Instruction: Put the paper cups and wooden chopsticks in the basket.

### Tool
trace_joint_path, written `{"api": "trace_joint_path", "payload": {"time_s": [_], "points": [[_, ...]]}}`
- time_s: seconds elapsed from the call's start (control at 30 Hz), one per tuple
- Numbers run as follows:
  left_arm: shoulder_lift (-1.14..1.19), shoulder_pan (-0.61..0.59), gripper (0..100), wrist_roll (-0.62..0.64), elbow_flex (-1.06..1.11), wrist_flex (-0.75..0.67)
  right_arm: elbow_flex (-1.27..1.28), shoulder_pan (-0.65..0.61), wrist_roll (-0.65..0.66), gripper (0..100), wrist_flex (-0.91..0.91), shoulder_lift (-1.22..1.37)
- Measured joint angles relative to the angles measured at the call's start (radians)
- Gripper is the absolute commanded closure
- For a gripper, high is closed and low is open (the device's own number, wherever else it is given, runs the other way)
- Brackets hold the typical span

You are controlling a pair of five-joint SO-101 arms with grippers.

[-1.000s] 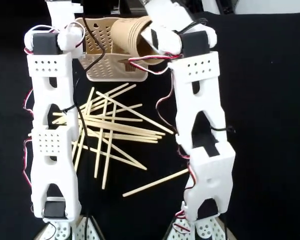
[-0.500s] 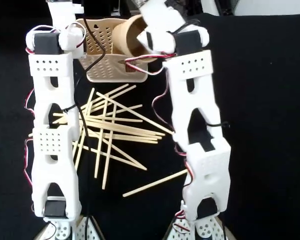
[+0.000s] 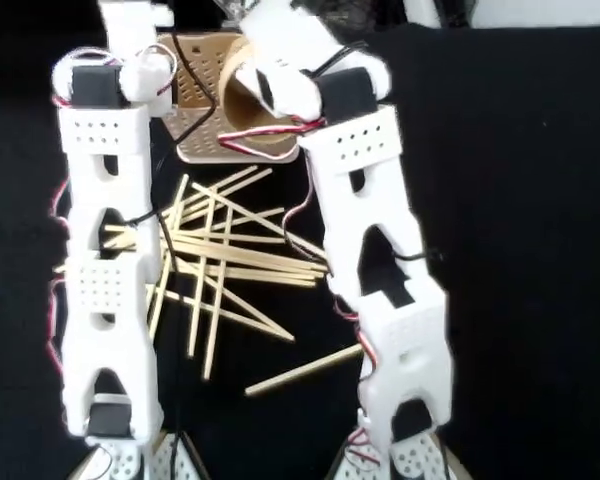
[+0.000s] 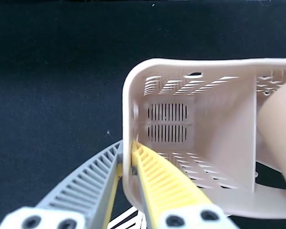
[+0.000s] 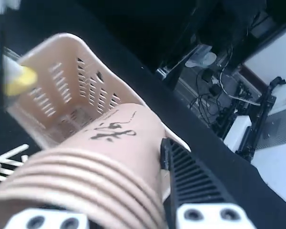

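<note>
A tan slotted basket (image 3: 208, 150) stands at the table's far side. My left gripper (image 4: 128, 153) is shut on its wall, the yellow finger (image 4: 164, 183) inside and the grey finger outside. A stack of paper cups (image 3: 242, 98) lies tilted over the basket, with my right gripper (image 3: 270, 62) part open on it. In the right wrist view the cups (image 5: 100, 162) sit against the black finger (image 5: 193, 183), and the basket (image 5: 62, 90) lies just beyond. Several wooden chopsticks (image 3: 225, 258) lie scattered on the black cloth between the arms.
One chopstick (image 3: 305, 370) lies apart near the right arm's base. The two white arms stand over the pile on either side. To the right, the black cloth (image 3: 520, 250) is bare. Past the table's far edge are cables and stands (image 5: 229, 105).
My right arm has swung left with the cup stack, bringing it further over the basket. The left arm keeps its hold on the basket wall.
</note>
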Motion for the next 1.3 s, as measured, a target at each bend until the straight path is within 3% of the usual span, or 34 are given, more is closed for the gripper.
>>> {"api": "trace_joint_path", "payload": {"time_s": [0.13, 0.23, 0.53, 0.9, 1.3], "points": [[0.0, 0.005, 97, 0.008, 0.0, 0.0, -0.014, 0.023, 0.0, 89.1, -0.005, 0.031], [0.0, 0.005, 97, 0.014, 0.0, 0.0, -0.035, 0.023, 0.0, 98.5, -0.005, 0.04], [0.002, 0.005, 97, 0.014, 0.0, 0.0, -0.084, 0.035, 0.0, 98.5, -0.003, 0.041], [0.002, 0.06, 97, 0.018, 0.0, 0.0, -0.242, 0.032, 0.003, 98.5, 0.13, 0.041], [0.0, 0.06, 97, 0.041, 0.0, 0.0, -0.244, -0.002, 0.002, 98.4, 0.095, 0.1]]}}
